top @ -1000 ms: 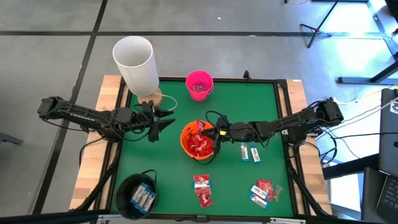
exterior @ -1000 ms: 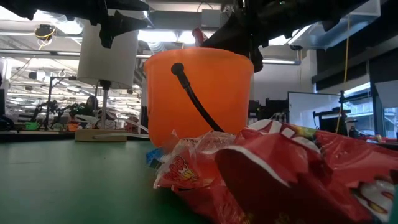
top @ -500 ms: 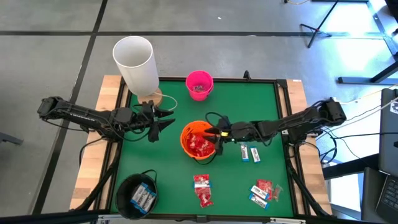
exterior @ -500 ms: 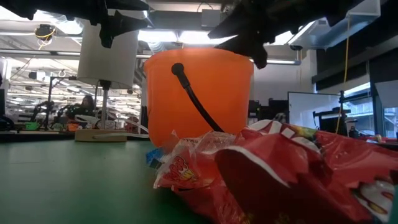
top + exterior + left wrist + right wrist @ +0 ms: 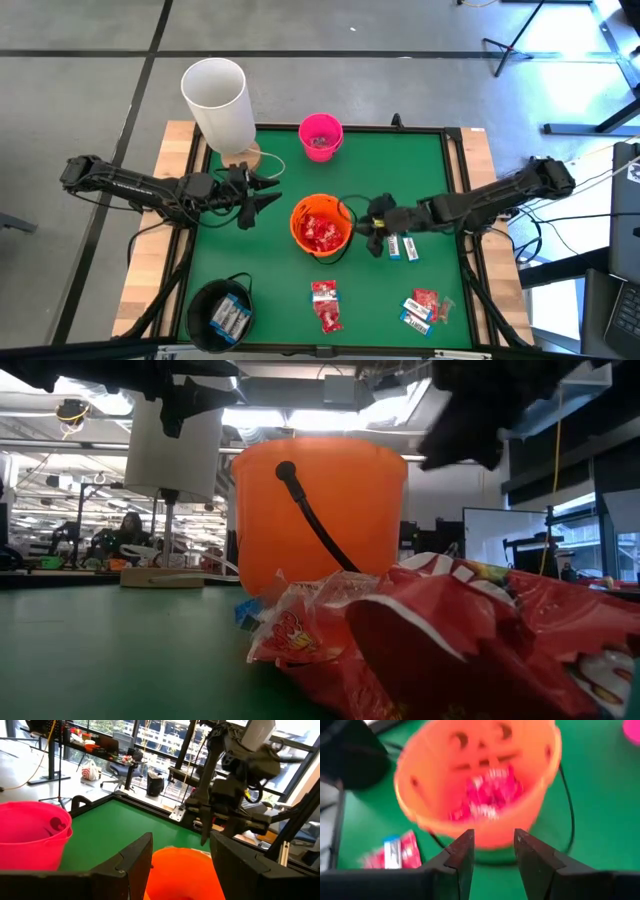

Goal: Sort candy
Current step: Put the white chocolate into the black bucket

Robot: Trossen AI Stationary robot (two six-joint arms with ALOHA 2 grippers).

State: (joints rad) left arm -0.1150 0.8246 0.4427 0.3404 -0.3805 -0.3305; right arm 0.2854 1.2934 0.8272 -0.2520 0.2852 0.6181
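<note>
The orange bucket (image 5: 322,228) stands mid-table with red candy packets (image 5: 487,795) inside. My right gripper (image 5: 366,230) hovers just to its right, open and empty, fingers slanting down toward the bucket (image 5: 475,775). Loose candy lies on the green mat: white-and-blue bars (image 5: 402,246), red packets (image 5: 325,304) and a mixed pile (image 5: 423,308). My left gripper (image 5: 268,196) waits open, held level, left of the orange bucket (image 5: 185,870). In the low view the red packets (image 5: 450,640) lie in front of the orange bucket (image 5: 320,520).
A pink bucket (image 5: 320,136) stands at the far edge, and a black bucket (image 5: 222,314) holding white-and-blue bars at the near left corner. A tall white cylinder (image 5: 218,100) stands on a wooden base at the far left. A raised frame (image 5: 462,200) borders the mat.
My right gripper has drawn back from above the orange bucket toward the table's right edge and now hangs beside it. The red packet seen at its fingers over the bucket a second ago is gone from them. My left arm has kept still.
</note>
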